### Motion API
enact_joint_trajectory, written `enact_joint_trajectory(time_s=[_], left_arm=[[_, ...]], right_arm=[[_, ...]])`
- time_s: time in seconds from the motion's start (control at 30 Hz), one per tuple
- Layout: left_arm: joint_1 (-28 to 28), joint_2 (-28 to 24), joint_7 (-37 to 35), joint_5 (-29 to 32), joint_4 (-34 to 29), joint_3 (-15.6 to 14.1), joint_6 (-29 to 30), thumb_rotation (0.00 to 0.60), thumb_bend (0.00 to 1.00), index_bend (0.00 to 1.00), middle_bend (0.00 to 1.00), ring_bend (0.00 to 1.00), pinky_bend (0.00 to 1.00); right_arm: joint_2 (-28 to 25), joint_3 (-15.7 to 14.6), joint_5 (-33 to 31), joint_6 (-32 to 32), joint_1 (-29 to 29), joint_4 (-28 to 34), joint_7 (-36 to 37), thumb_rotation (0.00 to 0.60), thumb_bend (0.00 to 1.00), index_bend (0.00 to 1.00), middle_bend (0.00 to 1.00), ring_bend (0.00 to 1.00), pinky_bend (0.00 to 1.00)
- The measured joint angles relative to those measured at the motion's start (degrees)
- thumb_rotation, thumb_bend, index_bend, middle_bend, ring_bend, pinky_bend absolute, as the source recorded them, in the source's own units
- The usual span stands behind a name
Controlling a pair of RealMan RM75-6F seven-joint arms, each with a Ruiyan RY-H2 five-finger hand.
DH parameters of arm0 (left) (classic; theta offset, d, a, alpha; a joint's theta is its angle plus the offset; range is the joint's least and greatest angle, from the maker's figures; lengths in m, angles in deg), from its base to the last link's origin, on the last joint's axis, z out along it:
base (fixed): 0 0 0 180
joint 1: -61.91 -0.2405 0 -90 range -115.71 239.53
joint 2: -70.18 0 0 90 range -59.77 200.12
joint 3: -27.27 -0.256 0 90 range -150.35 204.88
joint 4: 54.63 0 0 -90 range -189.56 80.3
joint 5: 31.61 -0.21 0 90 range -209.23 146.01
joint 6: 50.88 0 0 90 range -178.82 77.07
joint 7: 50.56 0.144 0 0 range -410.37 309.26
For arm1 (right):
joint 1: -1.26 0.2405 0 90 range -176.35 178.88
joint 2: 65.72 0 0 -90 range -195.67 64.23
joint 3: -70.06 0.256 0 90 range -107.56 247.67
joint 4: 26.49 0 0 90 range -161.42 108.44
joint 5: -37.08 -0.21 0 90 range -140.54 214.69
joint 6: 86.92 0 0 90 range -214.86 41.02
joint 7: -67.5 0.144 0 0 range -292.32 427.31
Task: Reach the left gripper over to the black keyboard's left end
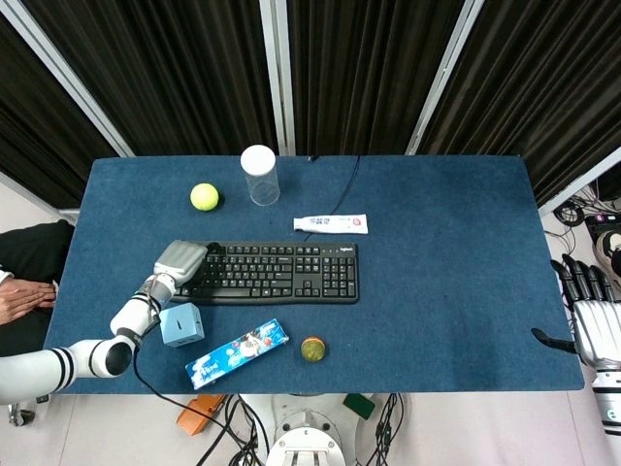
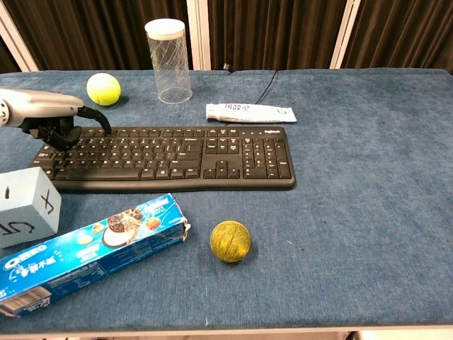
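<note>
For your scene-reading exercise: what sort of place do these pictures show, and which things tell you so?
Probably a robotics lab test bench: a blue-covered table against black curtains, unrelated props such as a keyboard and tennis ball, and loose cabling underneath.

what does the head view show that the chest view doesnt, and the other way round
Only the head view shows the right hand, idle off the table's right edge with fingers apart, and most of the left arm. Only the chest view shows the left hand's curled fingers from the side, low over the keyboard's left end; whether they touch is unclear. Both show the left hand, keyboard, tennis ball, clear jar, toothpaste tube, blue cube and cookie box.
</note>
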Motion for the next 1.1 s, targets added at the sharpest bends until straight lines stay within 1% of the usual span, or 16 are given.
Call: enact_joint_trajectory(time_s=[0.1,0.23,0.3,0.33,0.4,0.43,0.5,0.53,0.57,0.6,0.67,0.7,0.77,0.87,0.97,1.1], left_arm=[[-0.02,-0.36,-0.23,-0.22,-0.48,0.08,0.94,0.6,0.82,0.2,0.96,0.95,0.9],[-1.09,-1.5,-1.78,-2.15,-2.02,0.98,4.66,0.6,0.76,0.2,0.93,0.93,0.9],[-2.29,-2.49,-3.15,-4.16,-3.16,1.61,7.97,0.6,0.69,0.2,0.88,0.88,0.89],[-2.94,-2.96,-3.76,-5.19,-3.67,1.86,9.68,0.6,0.63,0.2,0.84,0.84,0.88],[-4.8,-4.15,-5.17,-7.75,-4.93,2.32,14.26,0.6,0.49,0.2,0.76,0.74,0.82],[-5.75,-4.71,-5.79,-8.88,-5.55,2.46,16.44,0.6,0.43,0.2,0.72,0.71,0.78],[-8.42,-6.19,-7.33,-11.58,-7.14,2.6,21.79,0.6,0.32,0.2,0.61,0.59,0.63],[-9.81,-6.94,-8.05,-12.73,-7.9,2.55,24.08,0.6,0.27,0.2,0.55,0.52,0.54],[-11.89,-8.03,-9.02,-14.2,-8.92,2.39,27.02,0.6,0.22,0.2,0.45,0.42,0.39],[-13.55,-8.86,-9.76,-15.27,-9.65,2.18,29.08,0.6,0.19,0.19,0.37,0.33,0.26],[-17.49,-10.68,-11.49,-17.67,-11.04,1.35,33.32,0.6,0.16,0.18,0.28,0.22,0.1],[-19.15,-11.31,-12.19,-18.64,-11.45,0.91,35.0,0.6,0.15,0.17,0.24,0.18,0.05],[-22.85,-12.34,-13.57,-20.72,-12.06,-0.22,38.82,0.6,0.13,0.16,0.21,0.14,0.03],[-27.74,-12.99,-15.09,-23.78,-12.35,-2.09,44.17,0.6,0.12,0.16,0.2,0.12,0.02],[-32.37,-13.05,-16.18,-27.49,-12.17,-4.49,49.08,0.6,0.12,0.16,0.2,0.11,0.01],[-37.49,-12.75,-17.17,-31.56,-11.6,-7.28,53.36,0.6,0.12,0.16,0.2,0.11,0.01]], right_arm=[[0.0,0.02,-0.01,0.16,-0.1,-0.1,0.15,0.6,0.14,0.0,0.0,0.0,0.0],[-0.24,0.05,-0.05,0.48,-0.31,-0.15,0.43,0.6,0.15,0.0,0.0,0.0,0.0],[-0.37,0.11,-0.09,0.62,-0.4,-0.22,0.62,0.6,0.14,0.0,0.0,0.0,0.0],[-0.41,0.12,-0.08,0.66,-0.42,-0.27,0.75,0.6,0.14,0.0,0.0,0.0,0.0],[-0.43,0.15,-0.05,0.82,-0.51,-0.52,1.16,0.6,0.15,0.0,0.0,0.0,0.0],[-0.42,0.15,-0.04,0.88,-0.55,-0.67,1.38,0.6,0.15,0.0,0.0,0.0,0.0],[-0.37,0.14,-0.03,0.96,-0.64,-1.0,1.82,0.6,0.15,0.0,0.0,0.0,0.0],[-0.29,0.13,0.01,1.03,-0.7,-1.28,2.22,0.6,0.14,0.0,0.0,0.0,0.0],[-0.22,0.11,0.04,1.08,-0.74,-1.51,2.56,0.6,0.14,0.0,0.0,0.0,0.0],[-0.15,0.1,0.09,1.12,-0.78,-1.75,2.93,0.6,0.14,0.0,0.0,0.0,0.0],[0.03,0.05,0.28,1.21,-0.83,-2.4,3.88,0.6,0.1,0.0,0.0,0.0,0.0],[0.1,0.04,0.43,1.28,-0.84,-2.69,4.27,0.6,0.09,0.0,0.0,0.0,0.0],[0.23,0.01,1.03,1.65,-0.87,-3.12,5.03,0.6,0.06,0.0,0.0,0.0,0.0],[0.37,-0.01,1.94,2.36,-0.87,-3.46,5.34,0.6,0.06,0.0,0.0,0.0,0.0],[0.51,-0.01,2.46,2.68,-0.79,-3.41,4.85,0.6,0.06,0.0,0.0,0.0,0.0],[0.61,-0.06,2.86,2.57,-0.52,-2.53,3.57,0.6,0.06,0.0,0.0,0.0,0.0]])
